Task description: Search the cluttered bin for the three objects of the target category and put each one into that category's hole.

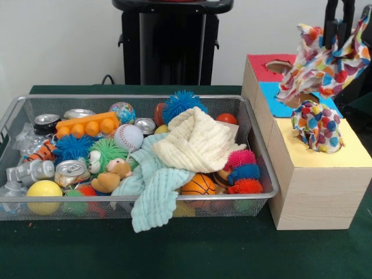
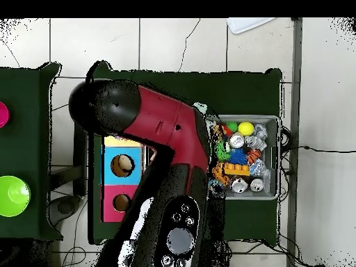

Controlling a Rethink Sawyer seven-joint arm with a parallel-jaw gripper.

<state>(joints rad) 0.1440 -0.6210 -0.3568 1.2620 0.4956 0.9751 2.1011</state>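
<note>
My gripper (image 1: 339,36) is at the upper right of the front view, shut on a polka-dot cloth (image 1: 322,65) that hangs above the blue section (image 1: 273,100) of the wooden box. A second polka-dot cloth (image 1: 317,125) is stuffed in the hole of the yellow section (image 1: 354,152). The red section (image 1: 261,65) lies behind them. In the wire bin (image 1: 256,136), a cream cloth (image 1: 196,142) lies on top of a mint cloth (image 1: 152,189), which drapes over the front rim. In the overhead view the arm (image 2: 163,132) hides the gripper.
The bin also holds a baseball (image 1: 128,137), a basketball (image 1: 199,185), a yellow ball (image 1: 44,189), spiky balls (image 1: 181,103), several cans (image 1: 71,170) and plush toys (image 1: 111,174). Overhead, the bin (image 2: 278,156) is right of the box (image 2: 122,182), and a green bowl (image 2: 12,195) is at the far left.
</note>
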